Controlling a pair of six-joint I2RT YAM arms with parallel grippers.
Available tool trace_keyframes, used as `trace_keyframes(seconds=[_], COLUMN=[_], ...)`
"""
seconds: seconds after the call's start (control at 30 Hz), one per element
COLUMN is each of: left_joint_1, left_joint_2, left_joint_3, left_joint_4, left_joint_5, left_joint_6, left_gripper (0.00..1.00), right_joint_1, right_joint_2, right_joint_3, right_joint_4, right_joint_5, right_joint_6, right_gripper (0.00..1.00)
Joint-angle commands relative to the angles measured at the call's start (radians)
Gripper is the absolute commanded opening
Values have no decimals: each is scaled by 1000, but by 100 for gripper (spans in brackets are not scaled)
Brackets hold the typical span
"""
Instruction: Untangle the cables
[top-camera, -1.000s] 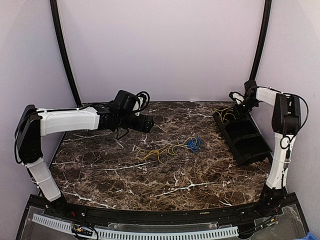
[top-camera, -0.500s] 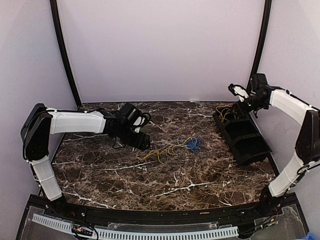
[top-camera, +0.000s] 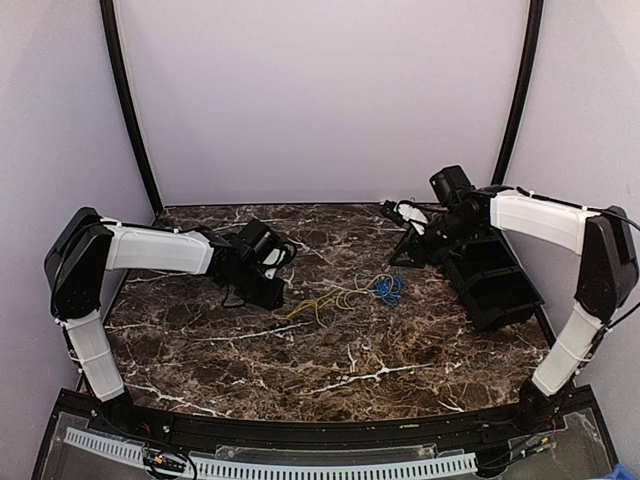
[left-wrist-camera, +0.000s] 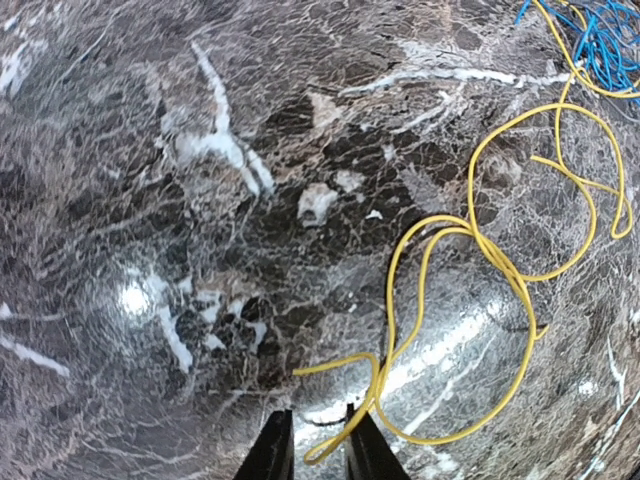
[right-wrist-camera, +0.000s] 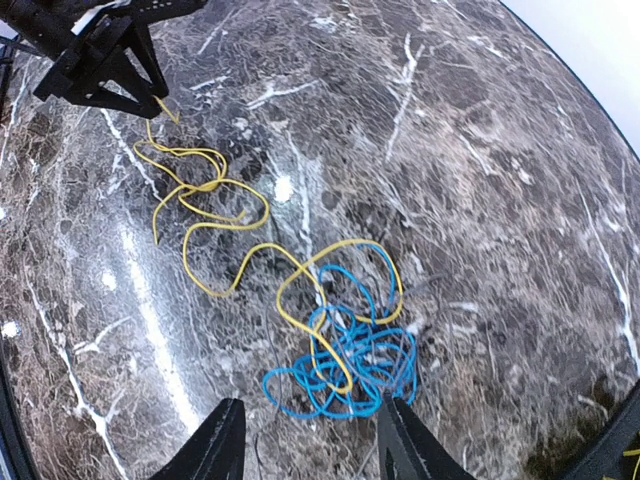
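**Top external view.** The left claw (top-camera: 272, 293) sits low over the dark brown, white-veined marble worktop (top-camera: 300, 370), at the left end of the thin yellow wire (top-camera: 320, 303). The spacing of its fingers cannot be told from this angle. The right claw (top-camera: 398, 258) hangs above the worktop, behind and just right of the small tangled bundle of thin blue wire (top-camera: 386, 288), and apart from it. The yellow wire runs in loose loops from the left claw rightward to the blue wire bundle, where the 2 overlap near the middle of the worktop. A black plastic bin with compartments (top-camera: 500, 290) stands at the right edge, partly behind the right arm.

**Left wrist view.** The left claw (left-wrist-camera: 318, 450) shows 2 fingers (left-wrist-camera: 275, 450) close together with a narrow gap. The near end of the yellow wire (left-wrist-camera: 480, 240) curls down into that gap beside the right-hand finger. Whether it is pinched cannot be told. The rest of the wire loops away to the upper right, towards the blue wire bundle (left-wrist-camera: 600, 40) in the top right corner.

**Right wrist view.** The right claw (right-wrist-camera: 312, 445) has its 2 fingers (right-wrist-camera: 220, 445) well apart, with nothing between them. The blue wire bundle (right-wrist-camera: 345, 365) lies flat on the worktop just beyond the fingertips. 1 loop of the yellow wire (right-wrist-camera: 205, 185) crosses into the bundle. The wire then runs up and left through a tight crossing to the left claw (right-wrist-camera: 150, 95) at the top left.
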Motion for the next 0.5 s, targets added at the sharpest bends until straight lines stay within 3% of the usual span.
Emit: trace_keyframes(seconds=[0.0,0.1,0.33,0.47], left_joint_1=[9,11,12,11], left_joint_2=[7,4,-145,-226], left_joint_3=[-4,22,71,116], left_joint_4=[72,62,62,64], left_joint_5=[28,25,19,17], left_joint_6=[29,39,22,0], left_gripper=[16,1,0,0], right_joint_1=[63,87,191,234], right_joint_2=[81,157,333,396], right_joint_3=[124,217,390,410], right_joint_4=[7,-24,-37,16], right_joint_5=[-33,-94,-139,-199], right_joint_6=[-14,-4,32,60], right_gripper=[47,48,53,55])
